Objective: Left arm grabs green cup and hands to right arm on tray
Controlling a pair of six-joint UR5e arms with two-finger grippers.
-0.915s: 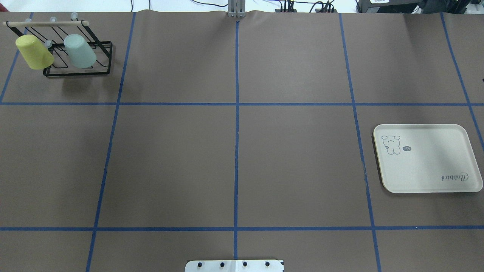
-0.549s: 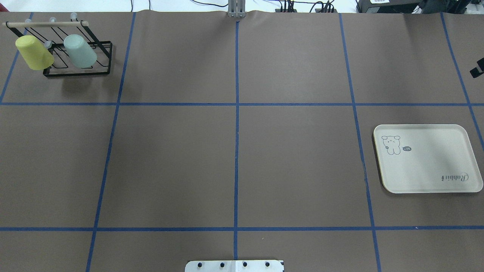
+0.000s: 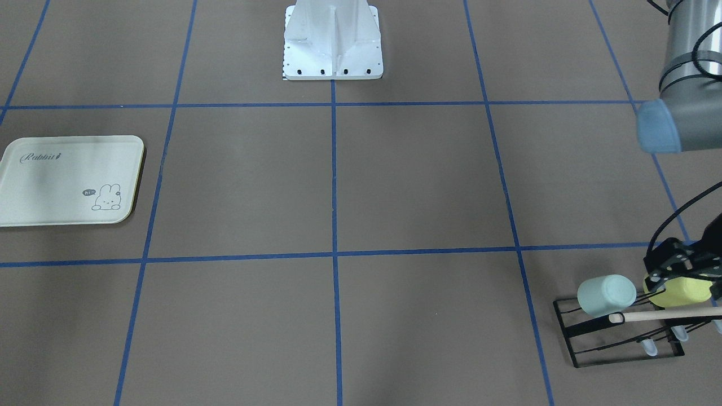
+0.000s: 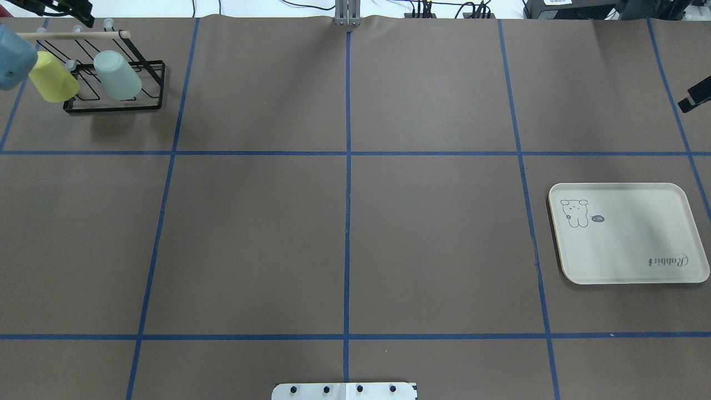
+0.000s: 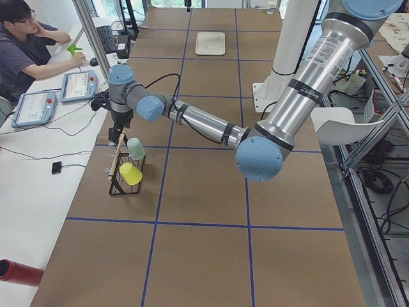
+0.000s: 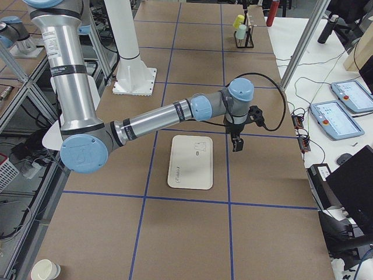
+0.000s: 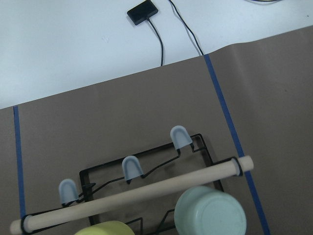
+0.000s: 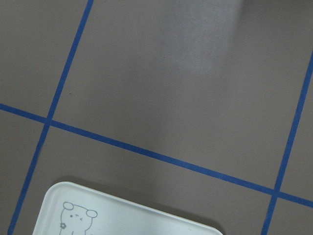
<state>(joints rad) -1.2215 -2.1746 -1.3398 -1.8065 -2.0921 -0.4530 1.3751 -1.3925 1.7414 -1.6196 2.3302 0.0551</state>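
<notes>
Brown desk [image 4: 344, 233], blue-taped grid. Green cup [image 4: 118, 75] hangs tilted on the rack [image 7: 137, 194], ungrasped. Left jaws hover above the rack, right jaws beside the tray [image 4: 627, 250]; both pairs are open. Grasp, handover and placement all outstanding.

On my overhead feed a black wire cup rack [image 4: 111, 109] sits in the far left corner of the table, with a wooden rod [image 4: 72, 35] running along its far side. A yellow-green cup [image 4: 54, 83] rests tilted, bottom up, at the rack's left end. Through the left wrist camera I count three blue-capped pegs [image 7: 181, 137] standing beyond the rod. Brown paper [image 4: 250, 233] covers the table, and blue tape [image 4: 348, 222] divides it into squares. Past the far edge, on a white bench, I see a small black box [image 7: 143, 11] on a cable, two teach pendants [image 5: 78, 86] and a seated person [image 5: 29, 54]. A red cylinder [image 5: 19, 272] lies at the bench's left end.
</notes>
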